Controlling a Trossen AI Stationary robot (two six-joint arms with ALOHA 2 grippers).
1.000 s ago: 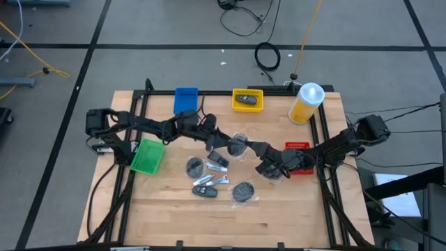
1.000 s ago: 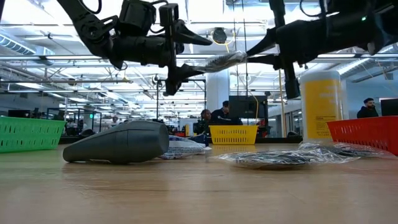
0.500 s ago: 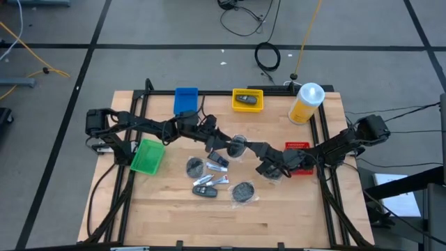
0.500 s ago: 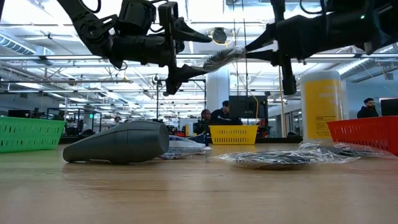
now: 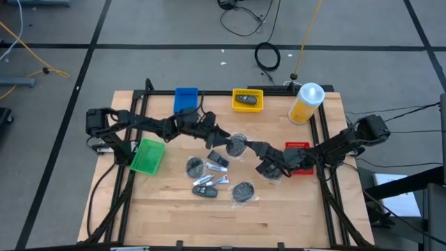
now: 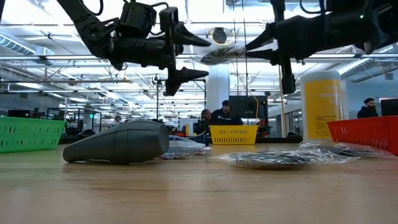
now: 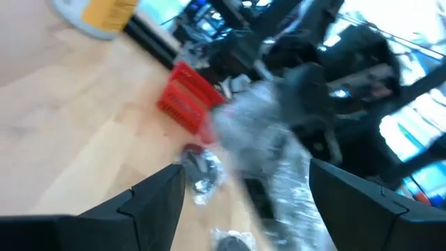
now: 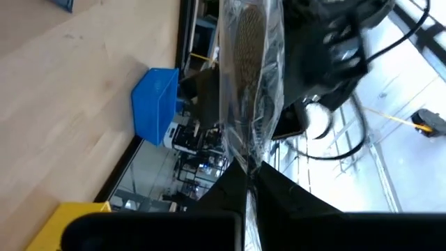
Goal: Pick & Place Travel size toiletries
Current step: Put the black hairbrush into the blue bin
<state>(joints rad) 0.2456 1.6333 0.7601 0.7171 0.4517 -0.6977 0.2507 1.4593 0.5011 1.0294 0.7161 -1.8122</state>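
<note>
Right claw (image 6: 249,47) pinches a wrapped disc (image 6: 221,53) in mid-air.
We see the left claw (image 6: 200,57) spread wide beside it, above the surface (image 5: 279,216).

Green tray (image 5: 147,156), blue tray (image 5: 185,99), yellow tray (image 5: 247,100), red tray (image 5: 296,150), yellow bottle (image 5: 306,103) white-capped

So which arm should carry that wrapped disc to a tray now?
The right. Its gripper is shut on the wrapped disc in mid-air, while the left gripper has its jaws open beside it, holding nothing.
</note>
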